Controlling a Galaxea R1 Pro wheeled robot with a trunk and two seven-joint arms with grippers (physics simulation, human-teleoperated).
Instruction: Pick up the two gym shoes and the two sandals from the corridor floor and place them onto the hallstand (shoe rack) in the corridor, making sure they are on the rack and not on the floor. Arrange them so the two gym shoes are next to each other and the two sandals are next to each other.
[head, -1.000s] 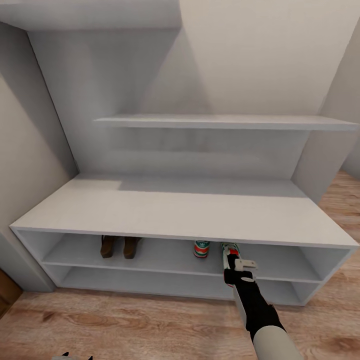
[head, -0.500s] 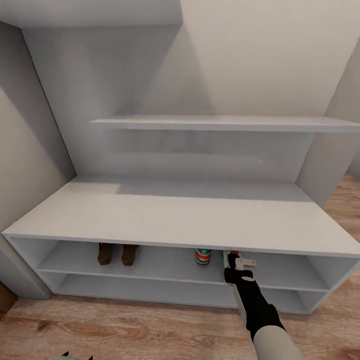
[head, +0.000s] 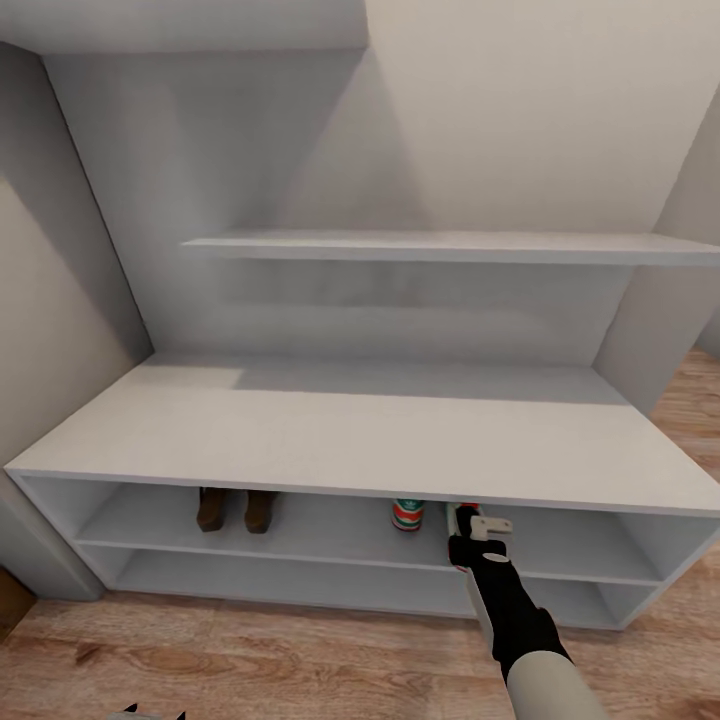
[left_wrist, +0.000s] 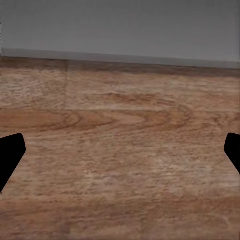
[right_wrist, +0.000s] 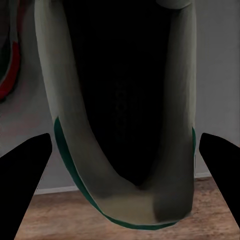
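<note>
Right end effector (right_wrist: 120, 165) | closed on shoe | gym shoe (right_wrist: 120, 125) heel between fingers, gripped

- A pale cream wall (head: 520, 110) rises behind, with a soft shadow falling across its left part.
- A grey side wall (head: 50, 300) closes the left.
- A grey floating shelf (head: 440, 245) crosses the back panel.
- Wood-plank flooring (head: 250, 660) with visible grain runs along the front.

two sandals (head: 235, 508), two gym shoes (head: 406, 513), one hallstand (head: 350, 440).
</note>
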